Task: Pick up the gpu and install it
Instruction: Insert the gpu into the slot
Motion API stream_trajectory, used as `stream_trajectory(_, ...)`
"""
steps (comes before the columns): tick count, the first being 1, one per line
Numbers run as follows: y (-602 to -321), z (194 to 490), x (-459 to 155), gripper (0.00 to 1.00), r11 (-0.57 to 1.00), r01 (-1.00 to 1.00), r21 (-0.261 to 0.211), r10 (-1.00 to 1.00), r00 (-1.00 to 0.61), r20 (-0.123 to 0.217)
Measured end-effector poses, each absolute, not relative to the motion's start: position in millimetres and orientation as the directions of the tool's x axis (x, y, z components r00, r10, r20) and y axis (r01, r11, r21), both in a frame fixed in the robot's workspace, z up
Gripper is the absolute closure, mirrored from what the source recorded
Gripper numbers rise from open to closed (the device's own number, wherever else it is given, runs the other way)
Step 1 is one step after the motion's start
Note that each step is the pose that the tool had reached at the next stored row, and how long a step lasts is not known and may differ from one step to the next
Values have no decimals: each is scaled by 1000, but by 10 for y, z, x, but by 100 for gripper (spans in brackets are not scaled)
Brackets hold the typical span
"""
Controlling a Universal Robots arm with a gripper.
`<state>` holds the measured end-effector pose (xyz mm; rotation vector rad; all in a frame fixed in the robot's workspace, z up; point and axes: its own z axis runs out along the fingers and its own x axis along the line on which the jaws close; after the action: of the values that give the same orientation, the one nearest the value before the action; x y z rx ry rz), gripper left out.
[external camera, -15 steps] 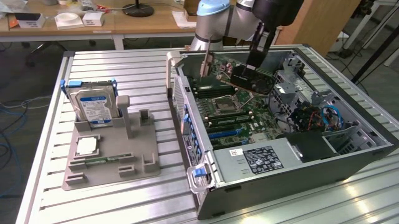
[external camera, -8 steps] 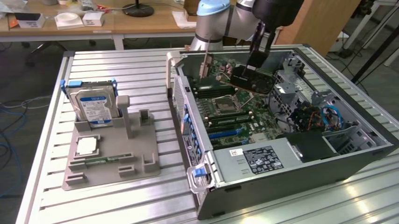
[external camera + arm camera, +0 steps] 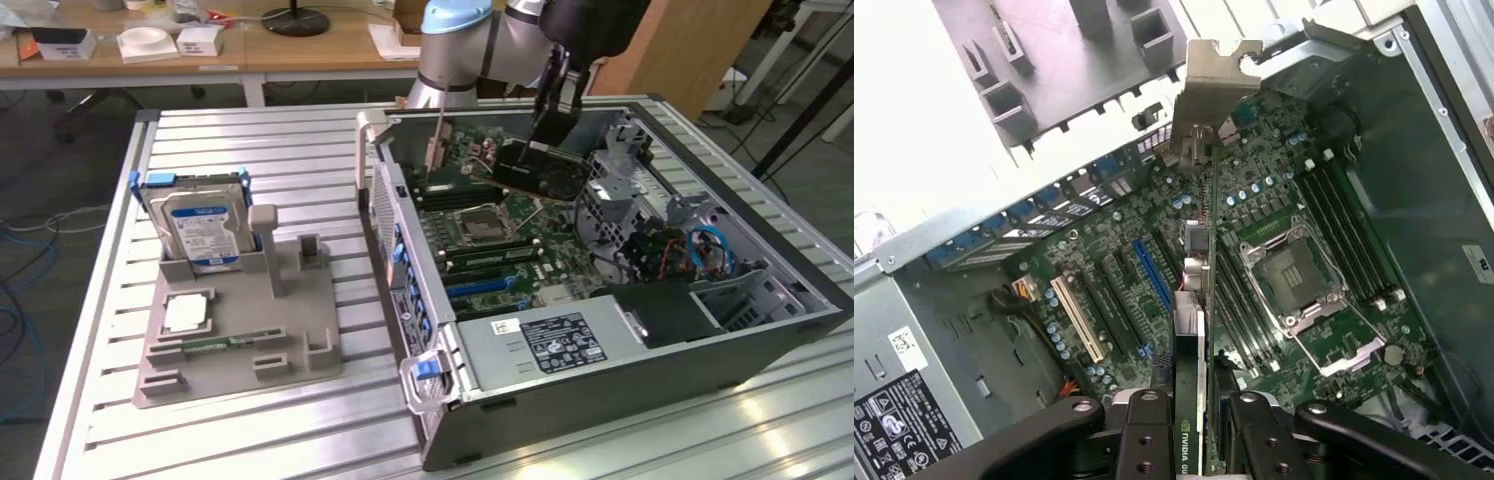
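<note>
The gpu (image 3: 531,170) is a dark card with a silver bracket (image 3: 434,148) at one end. It hangs tilted inside the open computer case (image 3: 747,320), above the motherboard (image 3: 501,245). My gripper (image 3: 550,128) is opening at the card's upper edge. In the wrist view the gpu (image 3: 1199,330) appears edge-on between my black fingers (image 3: 1144,435), with its bracket (image 3: 1209,75) near the case's rear wall. The card is over the board, between the expansion slots (image 3: 1152,275) and the processor socket (image 3: 1294,275). The card's lower edge is apart from the slots.
A grey parts holder (image 3: 240,350) stands on the slatted table at the exterior view's left, carrying a silver hard drive (image 3: 200,228), a processor (image 3: 184,312) and a memory stick (image 3: 220,343). The power supply (image 3: 554,345) and drive cage (image 3: 667,250) crowd the case's near end.
</note>
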<state>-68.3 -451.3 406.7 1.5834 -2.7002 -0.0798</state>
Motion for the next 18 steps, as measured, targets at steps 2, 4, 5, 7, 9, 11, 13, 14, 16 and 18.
stream_trajectory(2,-4513,4066,-683,74,475,-879,49,-879,-476,-17)
stream_trajectory(4,-4513,4065,-683,74,462,-885,49,-886,-464,-17)
stream_trajectory(5,-4513,4065,-683,74,455,-889,49,-890,-456,-17)
stream_trajectory(7,-4513,4065,-683,74,442,-896,49,-896,-443,-17)
stream_trajectory(9,-4513,4064,-683,74,428,-902,49,-903,-430,-17)
stream_trajectory(11,-4512,4063,-683,74,415,-908,49,-909,-416,-17)
stream_trajectory(13,-4512,4062,-682,74,401,-915,49,-915,-403,-17)
stream_trajectory(14,-4513,4062,-682,74,395,-917,49,-918,-396,-17)
stream_trajectory(16,-4513,4062,-678,74,382,-923,49,-923,-383,-17)
stream_trajectory(18,-4512,4062,-662,74,370,-928,49,-928,-372,-17)
